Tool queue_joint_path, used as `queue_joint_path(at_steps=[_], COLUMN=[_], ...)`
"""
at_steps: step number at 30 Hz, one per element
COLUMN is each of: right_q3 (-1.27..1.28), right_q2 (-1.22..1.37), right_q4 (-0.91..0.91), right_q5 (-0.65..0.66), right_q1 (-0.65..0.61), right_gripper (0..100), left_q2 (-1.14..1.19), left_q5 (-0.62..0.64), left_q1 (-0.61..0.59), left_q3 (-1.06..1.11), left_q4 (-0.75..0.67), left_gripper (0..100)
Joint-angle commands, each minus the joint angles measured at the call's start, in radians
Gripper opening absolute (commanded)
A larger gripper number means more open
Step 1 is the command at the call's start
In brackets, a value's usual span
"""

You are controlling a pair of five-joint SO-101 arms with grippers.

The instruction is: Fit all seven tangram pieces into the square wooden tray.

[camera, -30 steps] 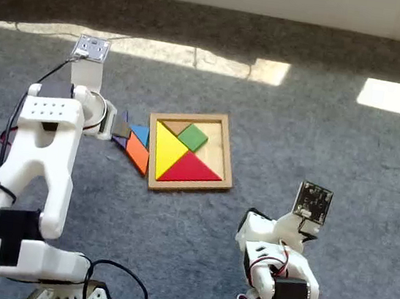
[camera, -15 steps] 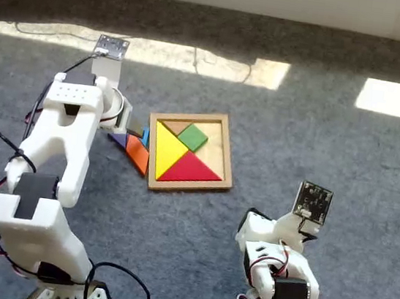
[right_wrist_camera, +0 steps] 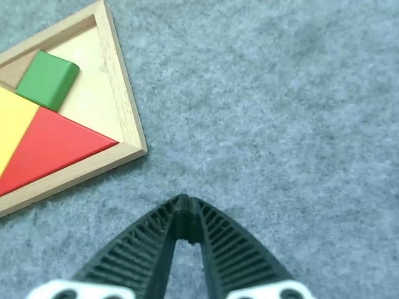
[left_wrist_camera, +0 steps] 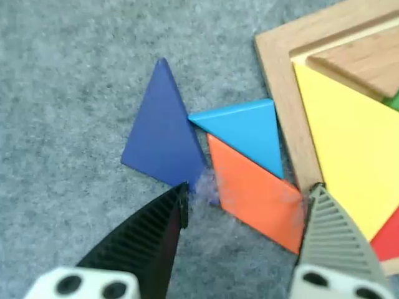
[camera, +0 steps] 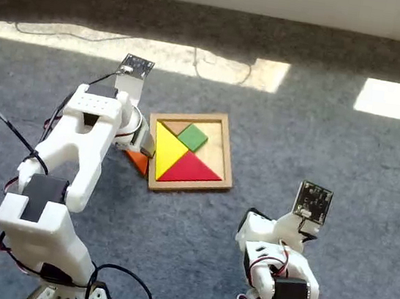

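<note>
Left gripper (left_wrist_camera: 248, 187) (spread wide) straddles the orange piece (left_wrist_camera: 254, 198) beside the tray (left_wrist_camera: 278, 81).

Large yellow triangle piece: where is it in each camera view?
High view: large yellow wooden triangle in the square wooden tray, beside the rim nearest the orange parallelogram.
Left wrist view: it lies just inside the tray rim, opposite the orange parallelogram.
Right wrist view: its corner borders the red triangle.
Shared landmark: the tray rim.
</note>
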Motion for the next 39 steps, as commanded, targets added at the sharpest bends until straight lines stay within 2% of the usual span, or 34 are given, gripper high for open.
queue_joint_path(at_steps=[1, 10, 15, 18, 22, 28, 31, 39], right_q3=[0.124, 0.124, 0.124, 0.124, 0.124, 0.124, 0.124, 0.124], right_q2=[-0.001, -0.001, -0.001, -0.001, -0.001, -0.001, -0.001, -0.001], right_q4=[0.004, 0.005, 0.005, 0.005, 0.005, 0.007, 0.007, 0.007], right_q5=[0.006, 0.006, 0.006, 0.006, 0.006, 0.006, 0.006, 0.006], right_q1=[0.010, 0.010, 0.010, 0.010, 0.010, 0.010, 0.010, 0.010], right_gripper=[0.5, 0.5, 0.5, 0.5, 0.5, 0.5, 0.5, 0.5], left_q2=[-0.002, -0.002, -0.016, -0.025, -0.025, -0.022, 0.004, 0.133], left_q5=[0.003, -0.012, -0.055, 0.011, 0.083, 0.089, 0.087, 0.081], left_q1=[-0.054, -0.188, -0.182, -0.159, -0.119, -0.085, -0.084, -0.084], left_q3=[0.004, 0.005, -0.008, -0.059, -0.087, -0.012, 0.035, -0.128], left_q4=[0.003, 0.006, 0.074, 0.133, 0.140, -0.020, -0.087, 0.080], left_gripper=[28, 28, 28, 28, 28, 28, 24, 14])
